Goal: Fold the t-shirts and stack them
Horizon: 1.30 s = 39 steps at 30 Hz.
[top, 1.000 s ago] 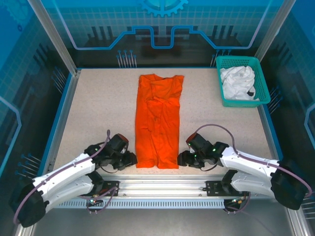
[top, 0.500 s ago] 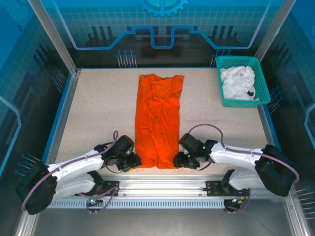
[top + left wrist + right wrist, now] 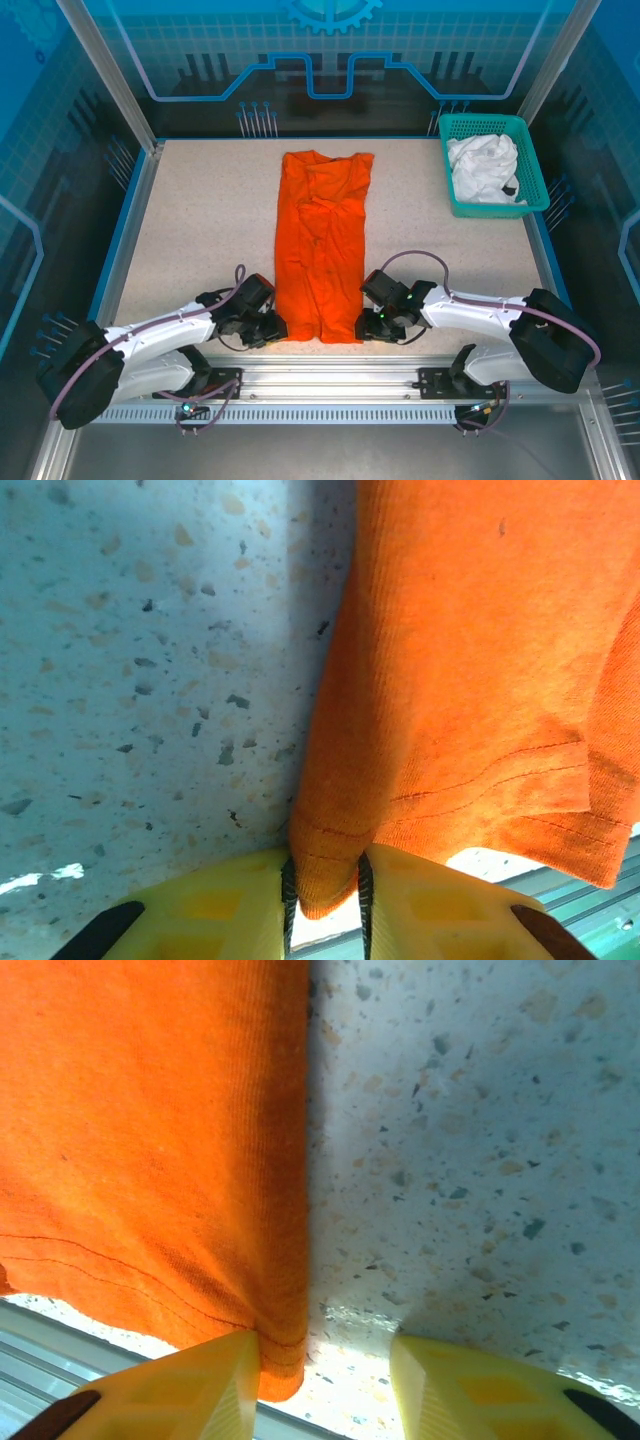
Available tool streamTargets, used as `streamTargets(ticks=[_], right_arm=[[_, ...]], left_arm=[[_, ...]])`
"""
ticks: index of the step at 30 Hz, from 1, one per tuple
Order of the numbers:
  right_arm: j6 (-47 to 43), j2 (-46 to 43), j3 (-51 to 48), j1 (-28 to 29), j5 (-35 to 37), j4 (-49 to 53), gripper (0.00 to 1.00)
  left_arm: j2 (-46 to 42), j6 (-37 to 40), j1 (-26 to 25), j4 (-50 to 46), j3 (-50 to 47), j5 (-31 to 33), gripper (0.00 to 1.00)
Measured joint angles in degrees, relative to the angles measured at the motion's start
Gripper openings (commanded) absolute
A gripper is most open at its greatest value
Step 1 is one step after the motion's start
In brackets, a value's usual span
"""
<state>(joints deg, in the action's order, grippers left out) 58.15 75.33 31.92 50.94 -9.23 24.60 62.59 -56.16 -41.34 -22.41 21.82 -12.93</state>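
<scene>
The orange t-shirt (image 3: pixel 322 243) lies folded into a long narrow strip down the middle of the table, collar end at the back. My left gripper (image 3: pixel 275 328) is shut on its near left hem corner (image 3: pixel 325 875), the cloth pinched between the yellow fingers (image 3: pixel 210 910). At the near right corner my right gripper (image 3: pixel 363 325) stands open; the hem corner (image 3: pixel 280 1360) lies against its left finger (image 3: pixel 190 1385), with bare table between the fingers. The white t-shirt (image 3: pixel 484 166) is bunched up in the teal basket (image 3: pixel 492 205) at the back right.
Metal rails (image 3: pixel 330 385) run along the table's near edge just in front of both grippers. Blue frame edges (image 3: pixel 120 240) border the speckled table (image 3: pixel 210 220), with open surface on either side of the orange strip.
Both grippers have moved inward to the orange shirt's near corners. The left one has closed on the left hem corner; the shirt itself has not moved.
</scene>
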Motion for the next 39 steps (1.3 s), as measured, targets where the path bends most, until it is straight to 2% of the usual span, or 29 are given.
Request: streamTargets(ticks=[4, 10, 16, 22, 26, 30, 34, 39], right_arm=[[0.3, -0.5, 0.1, 0.4, 0.0, -0.2, 0.46], [0.5, 0.4, 0.9, 1.2, 0.5, -0.1, 0.43], [1.2, 1.8, 2.3, 2.8, 1.7, 0.6, 0.42], [2.4, 3.6, 3.3, 3.2, 1.9, 1.1, 0.29], [3.4, 4.0, 3.6, 3.3, 2.6, 1.9, 0.11], [3.7, 5.3, 4.6, 4.2, 1.7, 0.2, 0.01], [3.7, 5.3, 4.7, 4.2, 1.8, 1.0, 0.0], [3.5, 3.9, 4.8, 4.2, 3.0, 5.1, 0.0]], left_arm=[[-0.1, 1.0, -0.2, 0.0, 0.2, 0.0, 0.3], [0.1, 2.1, -0.2, -0.2, 0.2, 0.6, 0.2], [0.5, 3.2, -0.2, -0.7, 0.6, 1.2, 0.16], [0.5, 4.6, -0.2, -1.5, 1.4, 3.2, 0.04], [0.4, 5.6, -0.2, -3.5, 2.1, 4.9, 0.01], [-0.4, 6.6, -0.2, -6.6, 2.8, 6.6, 0.0], [-1.8, 7.3, -0.8, -9.9, 3.1, 7.2, 0.0], [-1.5, 7.0, -5.2, -11.4, 3.2, 7.6, 0.0]])
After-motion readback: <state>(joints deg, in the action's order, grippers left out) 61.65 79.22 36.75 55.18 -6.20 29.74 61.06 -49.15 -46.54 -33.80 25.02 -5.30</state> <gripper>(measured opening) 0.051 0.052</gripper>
